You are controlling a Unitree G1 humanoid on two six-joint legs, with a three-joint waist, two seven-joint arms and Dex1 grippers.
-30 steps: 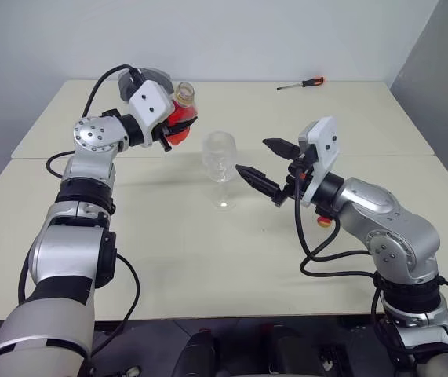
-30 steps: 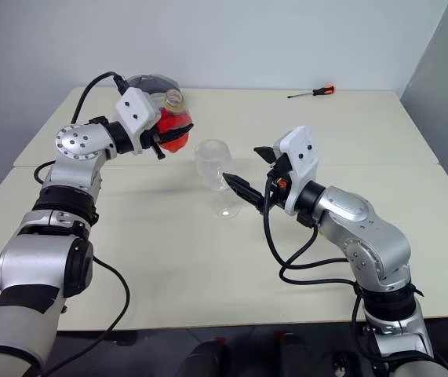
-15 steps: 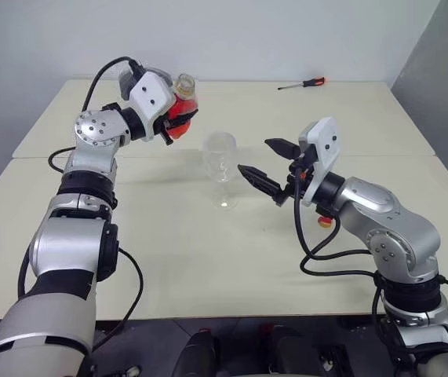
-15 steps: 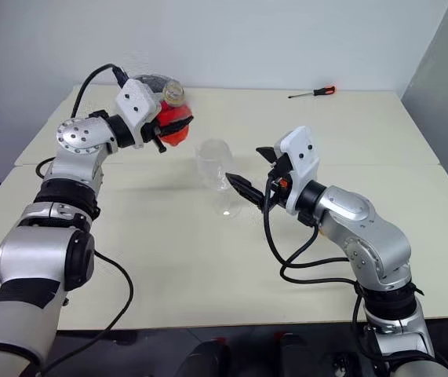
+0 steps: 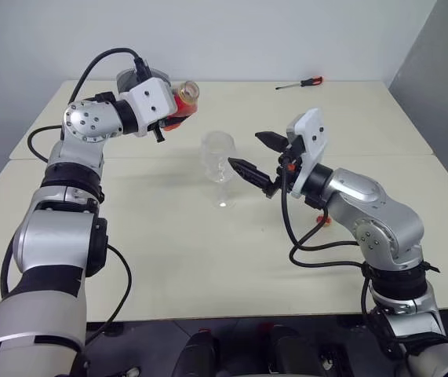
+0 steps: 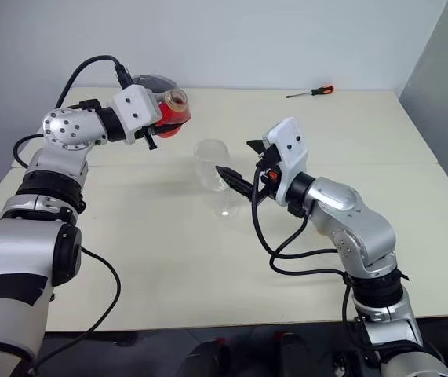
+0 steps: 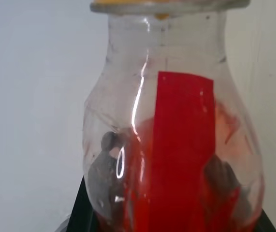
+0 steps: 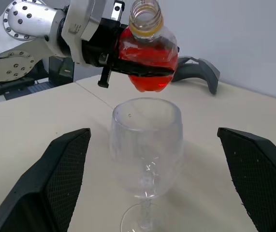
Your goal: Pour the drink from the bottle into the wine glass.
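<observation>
Cream tabletop [image 5: 169, 259] carries the whole scene, w/ a red-handled screwdriver [image 5: 300, 82] lying far back, well apart from the work. Left arm has swung back and up over the last sec, so the left gripper [image 5: 175, 115] sits higher and further from the wine glass [image 5: 219, 161] than before; its fingers stay clamped on the bottle [image 6: 169, 113] round the belly. Bottle is uncapped, mouth open, tipped partly over w/ the neck aimed toward the glass side. Red drink [image 8: 148, 54] pools low in the body, nowhere near the mouth yet. Right arm has eased in toward the glass; right gripper [image 8: 159, 181] is spread wide, empty, one finger each side of the bowl, not touching it. Glass stands upright on the table between the two arms, empty so far. Judgement: pour hasn't begun; the bottle's lift looks like lining up above the rim, and the right hand seems set to steady the glass. Bottle mouth is off to the side of the rim, so it needs bringing over before more tilt
</observation>
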